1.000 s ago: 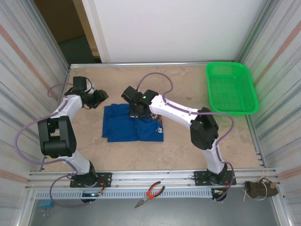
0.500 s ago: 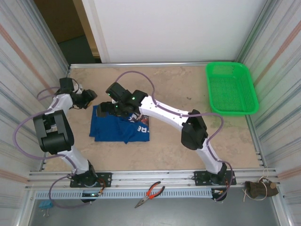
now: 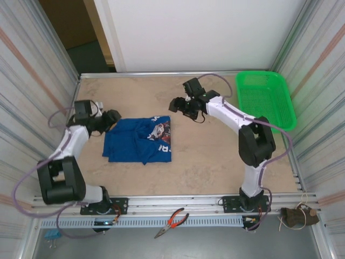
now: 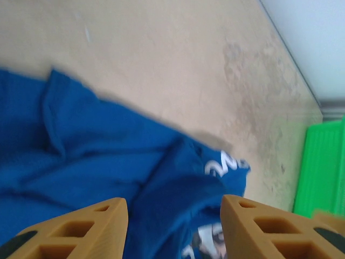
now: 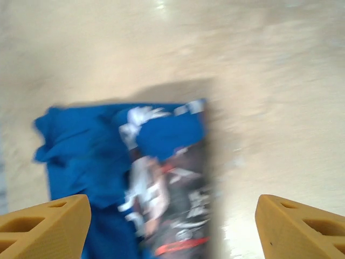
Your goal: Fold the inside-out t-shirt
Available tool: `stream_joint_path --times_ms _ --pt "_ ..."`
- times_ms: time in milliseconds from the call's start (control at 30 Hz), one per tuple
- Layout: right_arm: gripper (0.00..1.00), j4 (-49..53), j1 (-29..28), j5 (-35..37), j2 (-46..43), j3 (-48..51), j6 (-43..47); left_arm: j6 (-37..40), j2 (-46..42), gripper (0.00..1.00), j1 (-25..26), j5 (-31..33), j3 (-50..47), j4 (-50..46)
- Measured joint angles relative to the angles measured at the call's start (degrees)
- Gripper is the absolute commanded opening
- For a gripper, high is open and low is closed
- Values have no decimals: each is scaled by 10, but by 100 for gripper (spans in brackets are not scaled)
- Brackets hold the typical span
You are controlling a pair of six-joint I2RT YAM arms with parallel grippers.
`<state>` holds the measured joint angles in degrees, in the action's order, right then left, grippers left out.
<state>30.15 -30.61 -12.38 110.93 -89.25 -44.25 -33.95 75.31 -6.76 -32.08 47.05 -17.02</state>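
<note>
Having just let go, the right fingers (image 3: 176,103) draw back, spread wide and empty. The t-shirt (image 3: 137,141) lies part-folded on the counter (image 3: 215,156) just beyond them, beside the parted, empty left fingers (image 3: 112,118). Folding looks unfinished.

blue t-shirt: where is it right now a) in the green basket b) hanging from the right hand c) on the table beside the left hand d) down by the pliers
c: the blue t-shirt lies crumpled on the table beside the left hand; the right hand hangs open, apart from it.
</note>
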Motion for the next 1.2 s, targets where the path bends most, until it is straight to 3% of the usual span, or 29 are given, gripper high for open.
stream_joint_path --times_ms 167,333,433,567,767,1067,1200 --pt "78 7 -9 -41 110 -68 6 -41 -98 52 42 23 -113 13" --pt "67 9 -26 -70 173 -115 8 -64 -80 52 43 49 -146 35" --pt "51 2 -28 -81 186 -120 0 -64 -30 51 43 57 -141 54" --pt "1 -18 -23 -91 192 -116 -16 -63 44 51 43 68 -123 74" --pt "0 -79 -7 -79 148 -12 -38 -48 154 50 58 72 -45 84" --pt "0 -119 7 45 -90 278 -128 -24 322 49 143 62 160 82" --pt "0 -105 2 92 -149 329 -158 -2 331 50 167 59 226 65"
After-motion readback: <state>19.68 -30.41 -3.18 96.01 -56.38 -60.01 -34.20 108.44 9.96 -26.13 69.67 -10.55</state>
